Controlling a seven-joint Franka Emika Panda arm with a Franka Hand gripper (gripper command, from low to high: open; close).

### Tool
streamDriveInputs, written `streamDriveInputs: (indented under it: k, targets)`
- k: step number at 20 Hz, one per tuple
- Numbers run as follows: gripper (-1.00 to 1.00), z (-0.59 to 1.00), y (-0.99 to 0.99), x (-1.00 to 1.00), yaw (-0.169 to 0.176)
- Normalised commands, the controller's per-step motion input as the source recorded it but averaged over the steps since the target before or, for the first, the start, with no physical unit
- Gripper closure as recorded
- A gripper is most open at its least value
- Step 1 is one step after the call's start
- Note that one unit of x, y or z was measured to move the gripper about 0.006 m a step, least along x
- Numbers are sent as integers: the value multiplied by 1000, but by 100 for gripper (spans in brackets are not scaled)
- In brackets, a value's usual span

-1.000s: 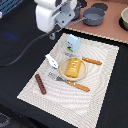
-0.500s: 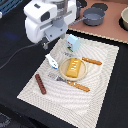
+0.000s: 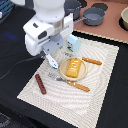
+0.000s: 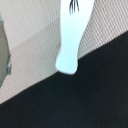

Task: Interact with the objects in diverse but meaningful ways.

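We take the woven mat (image 3: pixel 102 70) as landmark; it lies on the dark surface (image 3: pixel 15 45). Near the mat's centre is a round plate (image 3: pixel 63 71) w/ the ridged orange-yellow block (image 3: pixel 73 66) on it. The light blue faceted cup (image 3: pixel 73 43) stands at the mat's far edge, just beside the arm's white body. The thin dark-brown stick (image 3: pixel 40 83) lies on the mat's corner at the exterior view's left, well apart from the plate. Two orange-handled pieces of cutlery (image 3: pixel 92 61) lie on the mat, one on each side of the plate. A small white piece (image 3: pixel 52 62) shows under the arm, just beside the plate; it is an object, not a finger. In the wrist view the white object lies over the mat edge. The fingers are open. Grey pots (image 3: pixel 93 16) stand beyond the mat.
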Motion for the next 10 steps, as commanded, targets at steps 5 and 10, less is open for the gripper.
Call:
streamDriveInputs:
  k: [5, 10]
  targets:
    - [100, -564, -59, -263, -15]
    - [100, -530, -46, -246, -15]
